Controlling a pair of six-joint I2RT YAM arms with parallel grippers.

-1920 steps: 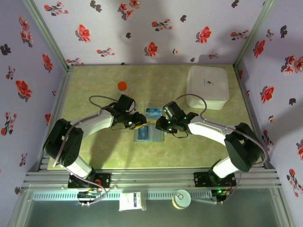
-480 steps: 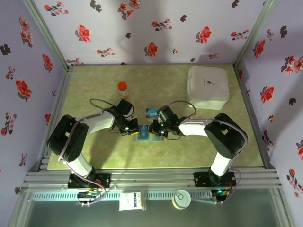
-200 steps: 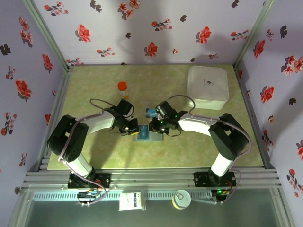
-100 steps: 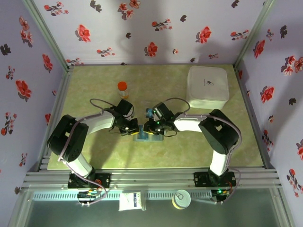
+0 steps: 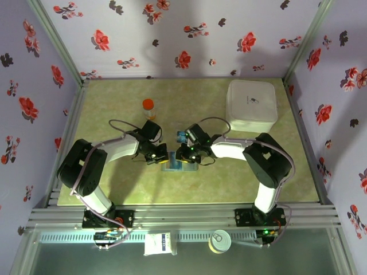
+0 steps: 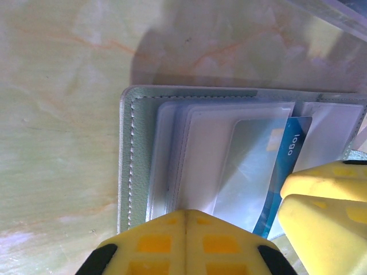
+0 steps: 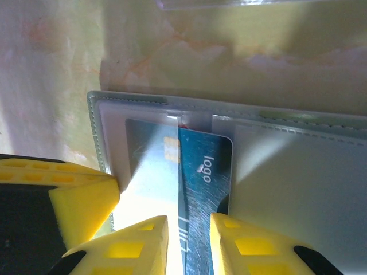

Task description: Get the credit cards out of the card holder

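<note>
Card holder [image 6: 127,160]: open, flat on table [image 5: 114,103], centre of top view. Blue credit card [image 7: 206,166]: partly out of sleeve. Left gripper [image 6: 186,222]: clenched, pressing holder. Right gripper [image 7: 189,229]: narrowly parted, tips over card.

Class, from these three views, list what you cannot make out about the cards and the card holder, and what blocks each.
Right wrist view: whether the right gripper truly pinches the blue card; the bottom edge cuts off the contact.
Right wrist view: how many cards sit in the card holder; a cloudy sleeve and glare cover them.
Top view: the holder's contents, too small, under the left gripper and right gripper.
</note>
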